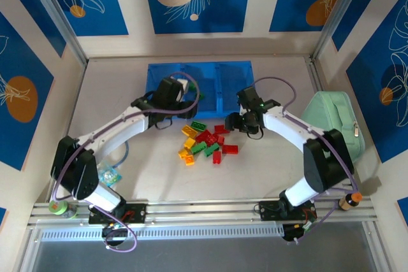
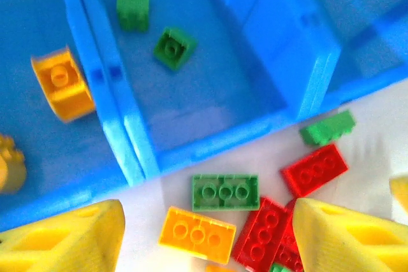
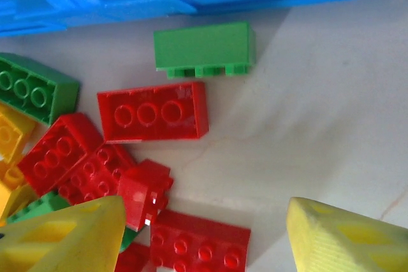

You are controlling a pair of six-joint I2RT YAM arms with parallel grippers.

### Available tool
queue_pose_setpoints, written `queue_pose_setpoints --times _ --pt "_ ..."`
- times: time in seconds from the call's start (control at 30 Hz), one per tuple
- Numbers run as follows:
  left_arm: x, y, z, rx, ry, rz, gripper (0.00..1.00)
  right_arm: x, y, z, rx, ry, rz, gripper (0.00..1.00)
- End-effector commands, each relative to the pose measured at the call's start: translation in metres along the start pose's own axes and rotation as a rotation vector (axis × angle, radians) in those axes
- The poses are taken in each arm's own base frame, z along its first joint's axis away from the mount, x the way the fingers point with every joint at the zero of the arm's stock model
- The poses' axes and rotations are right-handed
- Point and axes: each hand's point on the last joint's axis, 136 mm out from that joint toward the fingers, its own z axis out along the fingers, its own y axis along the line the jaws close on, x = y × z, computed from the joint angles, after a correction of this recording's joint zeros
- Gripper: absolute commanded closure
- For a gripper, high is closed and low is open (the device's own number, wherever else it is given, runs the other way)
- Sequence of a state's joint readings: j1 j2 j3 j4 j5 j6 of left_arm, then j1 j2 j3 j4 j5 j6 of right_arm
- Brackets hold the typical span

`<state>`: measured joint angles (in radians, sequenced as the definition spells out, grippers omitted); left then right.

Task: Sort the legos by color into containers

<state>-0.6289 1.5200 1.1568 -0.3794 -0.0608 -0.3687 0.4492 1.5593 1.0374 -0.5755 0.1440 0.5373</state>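
A loose pile of red, green and yellow-orange legos (image 1: 207,143) lies on the white table in front of the blue tray (image 1: 229,71). In the left wrist view the tray's left compartment holds yellow-orange bricks (image 2: 60,84) and the middle one two green bricks (image 2: 173,47). My left gripper (image 1: 183,95) hangs open over the tray's near edge (image 2: 207,234), above an orange brick (image 2: 197,234) and a green brick (image 2: 224,192). My right gripper (image 1: 233,123) stands open (image 3: 204,234) over the pile's right side, above red bricks (image 3: 153,113) and a green brick (image 3: 204,48). Neither holds anything.
A pale mint-green zippered pouch (image 1: 335,119) lies at the right wall. A green-capped bottle (image 1: 57,207) and a small packet (image 1: 109,175) sit near the left arm's base, a small bottle (image 1: 349,200) near the right base. Walls close in the table.
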Motion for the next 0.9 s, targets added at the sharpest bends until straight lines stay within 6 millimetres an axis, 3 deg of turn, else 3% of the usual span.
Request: queue_pose_setpoints --times 0.0,0.1,0.2,0.53,0.87 --pt "0.038 0.004 0.012 0.036 0.029 -0.099 0.3 -0.012 0.007 0.009 0.029 -0.008 -0.061 0.32" --pt "0.06 0.012 0.016 0.037 0.033 -0.12 0.3 -0.022 0.008 0.019 0.064 -0.002 -0.08 0.32" --pt "0.066 0.019 0.02 0.028 0.039 -0.113 0.3 -0.029 0.008 0.029 0.097 0.009 -0.106 0.31" --pt "0.06 0.042 0.048 0.032 0.058 -0.166 0.31 -0.033 -0.004 0.05 0.24 0.053 -0.13 0.31" --pt "0.052 0.057 0.066 0.023 0.063 -0.155 0.32 -0.039 -0.001 0.06 0.234 0.044 -0.136 0.31"
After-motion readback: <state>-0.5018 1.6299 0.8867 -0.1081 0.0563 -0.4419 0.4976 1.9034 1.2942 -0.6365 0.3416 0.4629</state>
